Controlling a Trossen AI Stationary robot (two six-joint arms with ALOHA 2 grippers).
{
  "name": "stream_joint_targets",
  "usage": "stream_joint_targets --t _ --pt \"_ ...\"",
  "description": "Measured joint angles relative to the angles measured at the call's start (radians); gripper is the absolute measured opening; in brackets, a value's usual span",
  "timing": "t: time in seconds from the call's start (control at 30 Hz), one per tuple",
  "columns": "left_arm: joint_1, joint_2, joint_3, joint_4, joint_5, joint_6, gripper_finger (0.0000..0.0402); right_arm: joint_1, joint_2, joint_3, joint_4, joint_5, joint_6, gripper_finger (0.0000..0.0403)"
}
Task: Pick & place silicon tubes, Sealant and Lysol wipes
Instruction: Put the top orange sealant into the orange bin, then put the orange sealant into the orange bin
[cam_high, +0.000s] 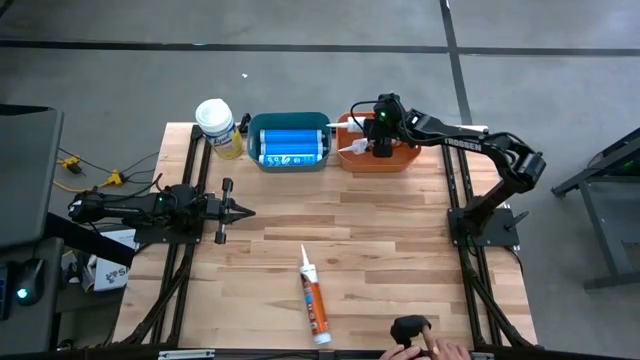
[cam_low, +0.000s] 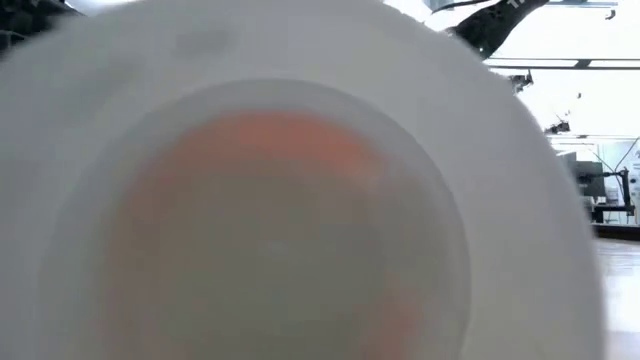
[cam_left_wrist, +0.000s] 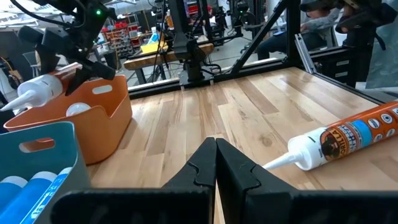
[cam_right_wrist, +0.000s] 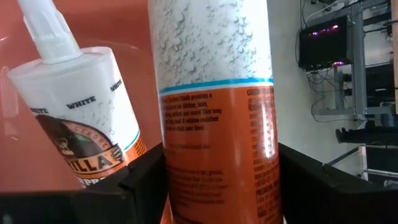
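My right gripper (cam_high: 381, 148) reaches into the orange bin (cam_high: 400, 160) at the table's far side and is shut on an orange-and-white sealant tube (cam_right_wrist: 214, 93). A second white tube (cam_right_wrist: 81, 118) lies beside it in that bin, nozzle toward the table's left. Blue tubes (cam_high: 290, 145) fill the teal bin (cam_high: 256, 150). The Lysol wipes (cam_high: 217, 124) stand upright at the far left. Another sealant tube (cam_high: 315, 300) lies flat near the front edge. My left gripper (cam_high: 245, 211) waits shut at the left. My right gripper pinches the tube's orange-printed body (cam_right_wrist: 186, 174) between its two fingers (cam_right_wrist: 143, 180), one on each round side. The fingers slant down from the table's right and lie across the tube. The tube's white part runs on past the fingers; its ends are out of the picture.
A person's hand (cam_high: 440, 350) with a small black object rests at the front edge. The low view is filled by the blurred round end of the tube (cam_low: 280, 230) on the table. Bare wood lies between the bins and that tube.
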Motion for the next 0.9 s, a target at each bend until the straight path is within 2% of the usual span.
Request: stream_joint_targets --t 0.23,0.6,0.9 --pt "0.000 0.000 0.000 0.000 0.000 0.000 0.0000 0.000 -0.003 0.000 0.021 0.002 -0.002 0.0264" --pt "0.000 0.000 0.000 0.000 0.000 0.000 0.0000 0.016 -0.003 0.000 0.021 0.044 0.021 0.0266" --pt "0.000 0.000 0.000 0.000 0.000 0.000 0.0000 0.097 -0.004 0.000 0.018 0.113 0.134 0.0266"
